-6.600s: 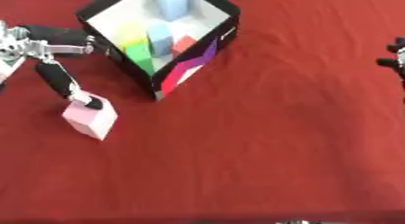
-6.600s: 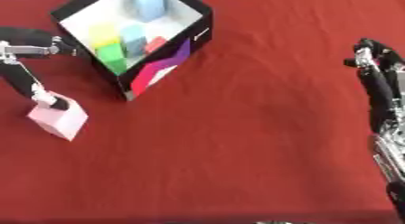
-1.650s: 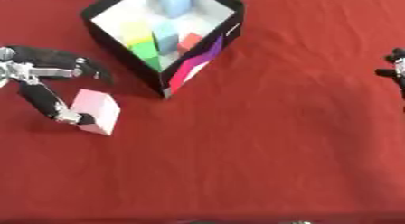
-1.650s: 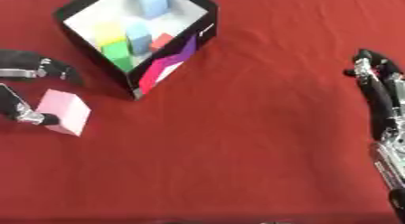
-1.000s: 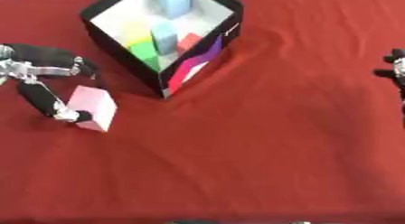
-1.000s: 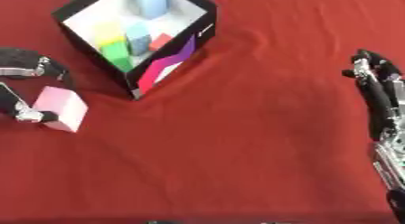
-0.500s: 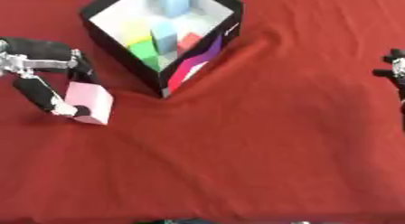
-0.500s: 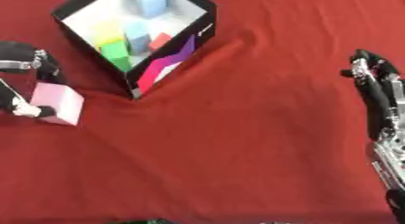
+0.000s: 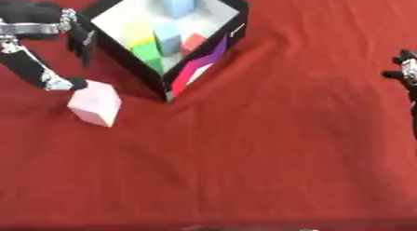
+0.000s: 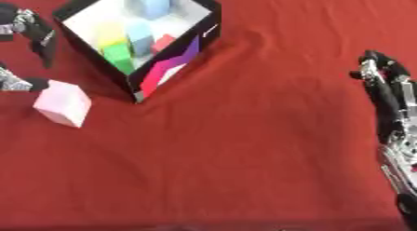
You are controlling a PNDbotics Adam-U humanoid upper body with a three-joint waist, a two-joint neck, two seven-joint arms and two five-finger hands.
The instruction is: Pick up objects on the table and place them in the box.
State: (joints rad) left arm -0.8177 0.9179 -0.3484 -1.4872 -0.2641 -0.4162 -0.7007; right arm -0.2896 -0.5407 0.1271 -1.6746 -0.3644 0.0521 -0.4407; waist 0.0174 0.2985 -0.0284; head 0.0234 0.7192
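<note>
Currently: red tablecloth (image 9: pixel 269 151) covers the whole table. Black box (image 9: pixel 167 34) sits upper left, white inside, holding green, yellow, light blue and red blocks. Right hand (image 10: pixel 389 113) idles at the right edge, fingers straight, holding nothing. Left hand (image 9: pixel 45 48) is at the left edge beside the box, fingers spread apart, one fingertip just above the top corner of the pink block (image 9: pixel 95 103), no grasp. Pink block lies on the cloth just left of the box's near corner.
</note>
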